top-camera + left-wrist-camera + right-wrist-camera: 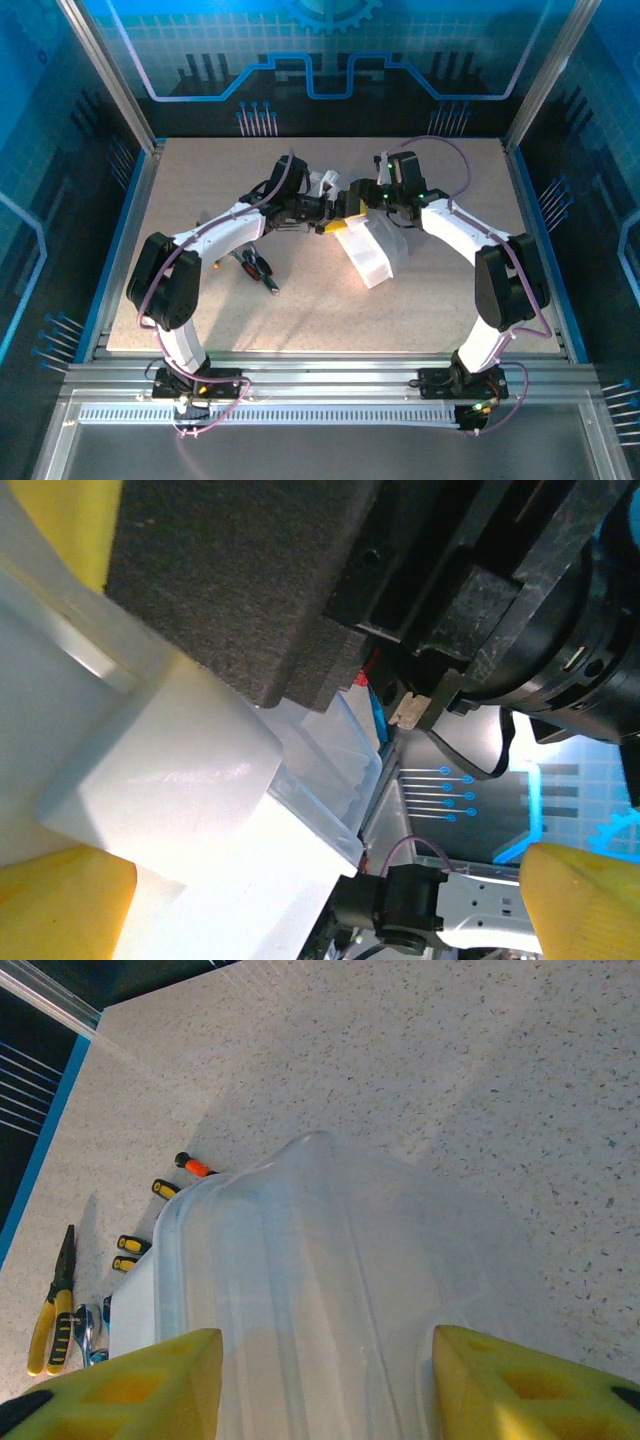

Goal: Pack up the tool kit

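The right gripper straddles the clear case at frame bottom, though actual pinching cannot be told. The left gripper, jaws wide apart, faces it mid-table. Pliers and screwdrivers lie lower left.

One clear case is showing over the counter, though whether it is held up cannot be told. Beside it four screwdrivers are showing: one orange screwdriver and three yellow-and-black screwdrivers. One pair of pliers is lying farther out, and one small metal tool, too blurred to name, is lying just beside it. Two arms are reaching in, the left arm and the right arm.
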